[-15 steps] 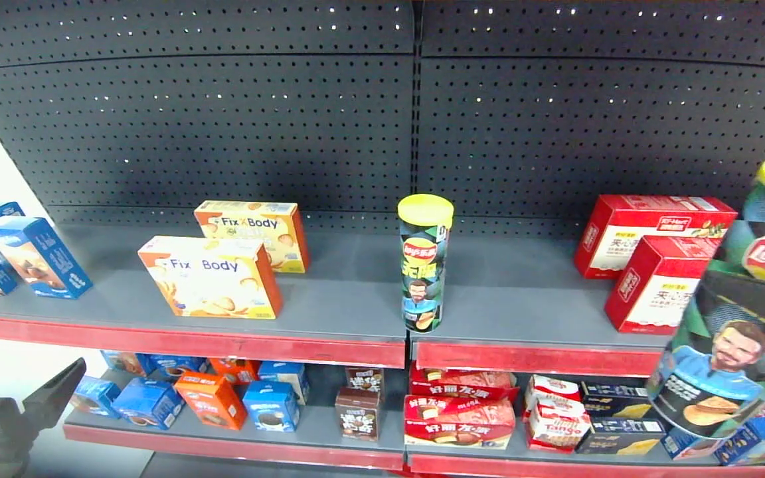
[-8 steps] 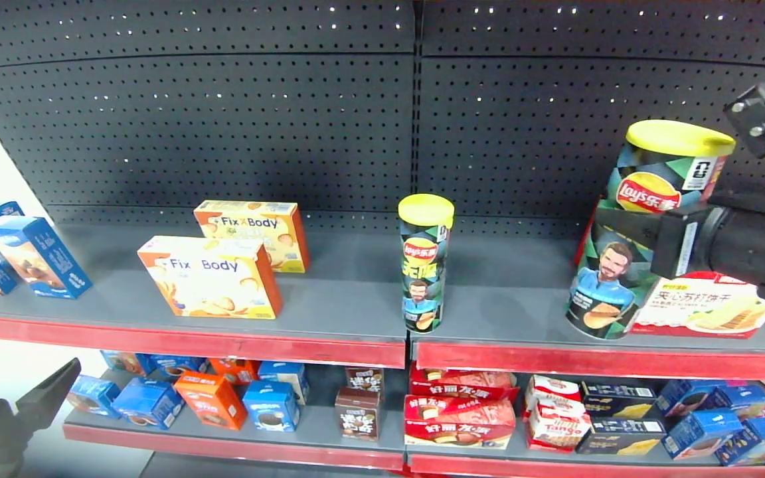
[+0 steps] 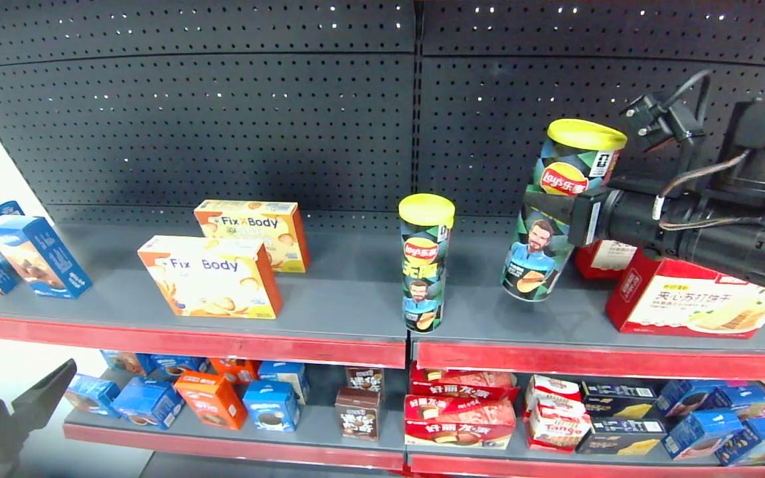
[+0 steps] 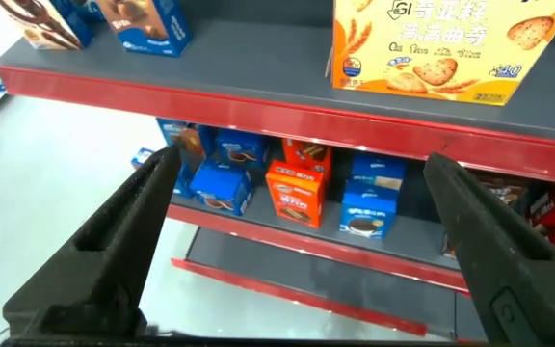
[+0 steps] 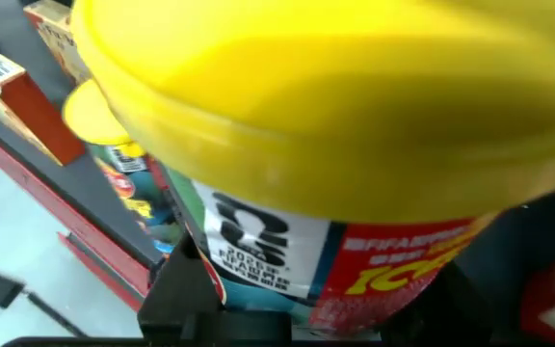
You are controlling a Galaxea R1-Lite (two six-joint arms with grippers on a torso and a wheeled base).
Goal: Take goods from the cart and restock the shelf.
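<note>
1. LEFT: The left gripper (image 4: pixel 302 164) hangs low in front of the lower shelf (image 3: pixel 236 443), fingers apart and holding nothing.

2. CENTRE: A standing chips can (image 3: pixel 425 262) sits upright near the front edge of the upper shelf (image 3: pixel 349 302). Just right of it is the held chips can (image 3: pixel 534 255), gripped around its middle by the clamped fingers of the right gripper (image 3: pixel 558 207). The held can leans, top toward the right, with its base low over the shelf board. Whether the base touches the board cannot be told.

3. RISK, CAN: Let go at this tilt, the held can would likely tip rather than settle. It could fall onto the boxes at right. Or it could roll toward the red front edge and off.

4. RISK, NEIGHBOURS: The gap to the standing can is small, so a base that skids left on landing could knock it over. The right arm also reaches across the red cracker boxes (image 3: pixel 681 302), and a careless pull-back could drag one forward.

5. CONTAINERS, UPPER SHELF: From left stand the blue biscuit boxes (image 3: pixel 37 255), two orange biscuit boxes (image 3: pixel 213 275), both cans and the red boxes. All the boxes look closed. Each can wears a yellow lid (image 5: pixel 335 96), so the contents stay unseen.

6. CONTAINERS, LOWER SHELF: Small blue and orange snack boxes (image 3: pixel 210 398) fill the left half. A brown box (image 3: pixel 358 411) stands mid-shelf, and red wafer packs (image 3: pixel 460 408) lie stacked to the right.
</note>
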